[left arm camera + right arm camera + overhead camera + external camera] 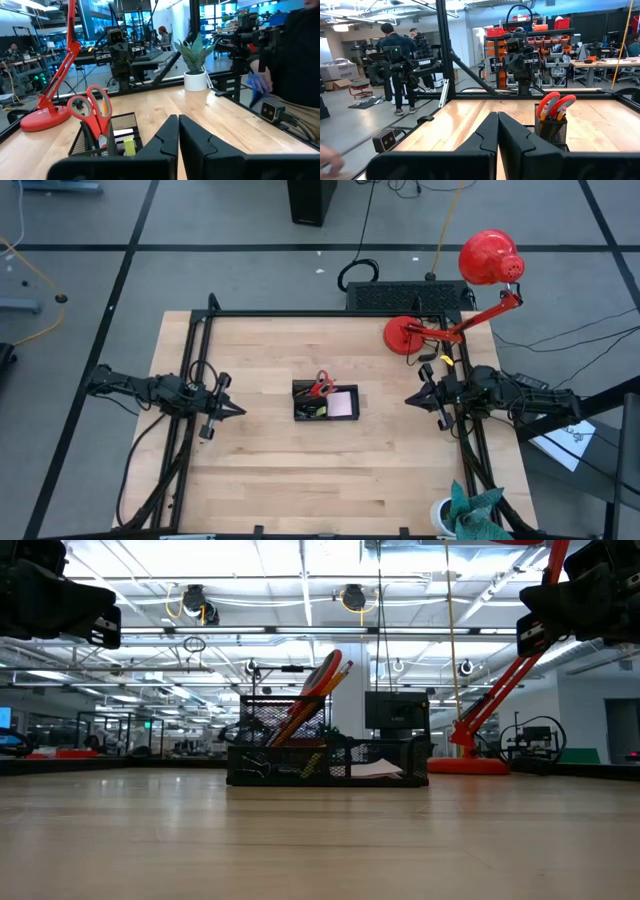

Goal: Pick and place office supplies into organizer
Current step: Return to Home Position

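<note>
- The organizer [325,402] sits mid-worktop [280,480] on pale, grained wood. It is a low black wire-mesh rectangle whose long axis runs from one arm toward the other.
- The red-handled scissors [320,387] stand in its taller mesh cup, loop handles up and blades down. In the low view they lean toward the right.
- An orange pencil [340,673] slants the same way beside them.
- The pink sticky-note pad [342,404] lies flat in the compartment nearer the right arm.
- A small yellow-green piece [313,411] lies in the low compartment beside the pad.
- The left gripper [238,410] hangs raised, well apart from the organizer and pointing at it. Its fingers [200,145] are pressed together on nothing.
- The right gripper [410,398] mirrors it from the other side, fingers [480,140] also together and empty.
</note>
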